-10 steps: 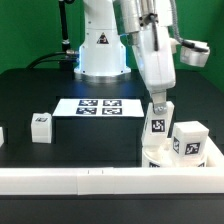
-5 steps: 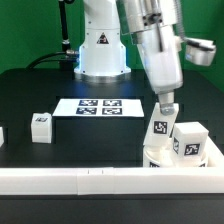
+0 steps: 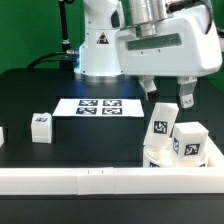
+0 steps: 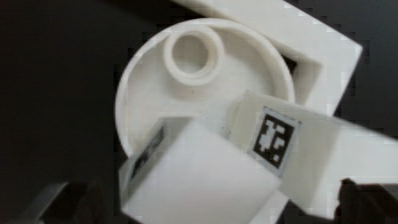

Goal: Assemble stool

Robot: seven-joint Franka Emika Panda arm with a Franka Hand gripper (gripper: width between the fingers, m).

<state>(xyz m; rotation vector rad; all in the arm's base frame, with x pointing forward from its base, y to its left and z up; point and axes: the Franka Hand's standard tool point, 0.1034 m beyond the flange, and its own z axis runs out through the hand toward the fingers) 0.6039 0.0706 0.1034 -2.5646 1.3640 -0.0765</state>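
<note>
- Seat [image 3: 152, 158] sits on the counter [image 3: 60, 145] at the exterior view's right, front, right up against the white border bar [image 3: 90, 181].
- Two legs stand on the seat, side by side, the left one leaning. Leg one [image 3: 158, 128] is toward the exterior view's left and leg two [image 3: 190, 143] toward its right. A tag shows on each.
- Third leg [image 3: 40, 125] lies alone on the counter at the exterior view's left, well apart from the seat.
- Fingers [image 3: 186, 94] hang above the two seated legs, spread apart, clamped on nothing and touching no part.
- Marker board [image 3: 100, 106] lies flat mid-counter, between the robot base [image 3: 100, 50] and the border bar.
- A small white piece is cut off at the exterior view's left edge. Can't tell what it is.
- Only the wrist view looks down on the seat [image 4: 151, 100]: round disc face with one open hole [image 4: 192, 55] near the rim. The exterior view hides this, showing just the seat's side under the legs.
- Wrist view gets the two legs close up and blurred. One has its tag facing the camera [image 4: 272, 135], the other shows a plain face [image 4: 187, 175]. Border bar corner [image 4: 329, 50] runs just beside the disc.
- Wrist view shows neither the third leg nor the marker board.
- Dark shapes at two corners of the wrist view are too blurred to identify.
</note>
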